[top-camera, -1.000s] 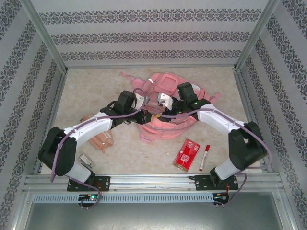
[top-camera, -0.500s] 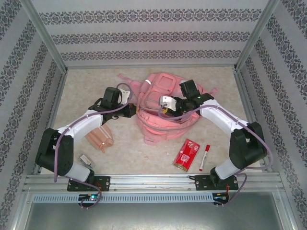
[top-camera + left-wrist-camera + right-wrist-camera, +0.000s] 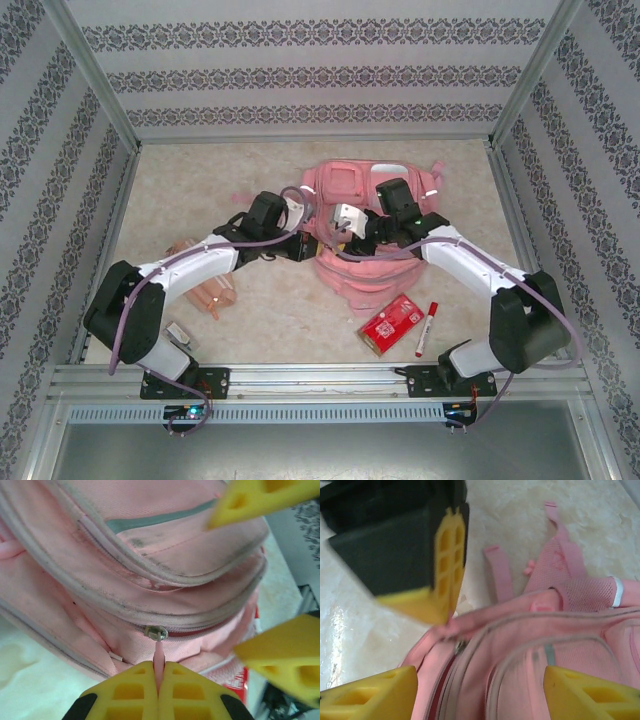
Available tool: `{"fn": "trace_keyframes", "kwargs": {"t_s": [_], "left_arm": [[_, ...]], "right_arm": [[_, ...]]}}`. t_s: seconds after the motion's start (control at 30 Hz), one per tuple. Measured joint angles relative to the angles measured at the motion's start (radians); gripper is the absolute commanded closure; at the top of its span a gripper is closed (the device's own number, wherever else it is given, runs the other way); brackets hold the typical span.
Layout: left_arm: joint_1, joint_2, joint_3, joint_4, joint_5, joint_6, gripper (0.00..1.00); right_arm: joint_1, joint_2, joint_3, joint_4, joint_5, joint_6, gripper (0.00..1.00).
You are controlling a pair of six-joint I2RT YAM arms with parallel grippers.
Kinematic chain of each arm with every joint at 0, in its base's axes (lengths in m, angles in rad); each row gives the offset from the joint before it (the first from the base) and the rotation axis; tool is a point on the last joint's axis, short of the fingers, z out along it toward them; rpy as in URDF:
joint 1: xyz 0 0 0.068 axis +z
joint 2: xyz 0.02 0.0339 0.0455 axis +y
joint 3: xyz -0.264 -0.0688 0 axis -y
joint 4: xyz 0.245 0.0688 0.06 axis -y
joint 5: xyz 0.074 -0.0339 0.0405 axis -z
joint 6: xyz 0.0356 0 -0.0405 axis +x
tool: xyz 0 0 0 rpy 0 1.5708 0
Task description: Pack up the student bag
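The zip pull [image 3: 158, 652] is pinched in the left gripper [image 3: 158, 672]; the right gripper [image 3: 480, 690] is spread over the student bag [image 3: 530, 645]. Fabric should be braced, pull drawn along the track.

The student bag [image 3: 350, 185], a soft pink fabric backpack, lies slumped at the middle of the counter [image 3: 200, 170], with its shoulder straps [image 3: 501, 575] splayed flat beside it. Grey-edged zip seams curve across its stacked pockets (the piping looks smudged). One pink zip pull [image 3: 158, 660] stands taut from its metal slider.
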Motion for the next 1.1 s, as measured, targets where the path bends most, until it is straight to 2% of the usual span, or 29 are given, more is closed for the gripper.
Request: {"fn": "trace_keyframes", "kwargs": {"t_s": [0.1,0.17,0.23,0.33,0.37,0.57,0.8,1.03,1.07,1.1], "left_arm": [[-0.008,-0.007,0.0,0.015,0.002,-0.022,1.0],[-0.007,-0.012,0.0,0.014,-0.006,-0.025,1.0],[-0.006,-0.012,0.0,0.013,-0.015,-0.024,1.0],[-0.003,-0.013,0.0,0.014,-0.025,-0.024,1.0],[0.002,-0.013,0.0,0.014,-0.029,-0.02,1.0],[0.095,0.008,0.017,0.003,-0.055,0.007,1.0],[0.241,0.238,0.183,0.001,-0.061,0.021,1.0],[0.277,0.311,0.301,-0.026,-0.062,0.021,1.0],[0.283,0.311,0.304,-0.026,-0.062,0.021,0.97],[0.29,0.314,0.308,-0.028,-0.062,0.021,0.89]], "right_arm": [[0.008,0.04,0.006,-0.012,0.056,-0.01,0.42],[0.01,0.064,0.013,-0.034,0.094,-0.03,0.51],[0.016,0.072,0.024,-0.063,0.126,-0.057,0.65],[0.029,0.072,0.036,-0.093,0.163,-0.108,0.94],[0.031,0.072,0.039,-0.097,0.165,-0.122,0.99],[0.033,0.023,0.026,-0.085,0.153,-0.235,1.0],[0.045,-0.08,-0.045,-0.03,0.12,-0.353,1.0],[0.073,-0.076,-0.052,0.022,0.146,-0.4,1.0],[0.074,-0.071,-0.049,0.03,0.146,-0.401,1.0],[0.075,-0.059,-0.04,0.038,0.143,-0.401,1.0]]}}
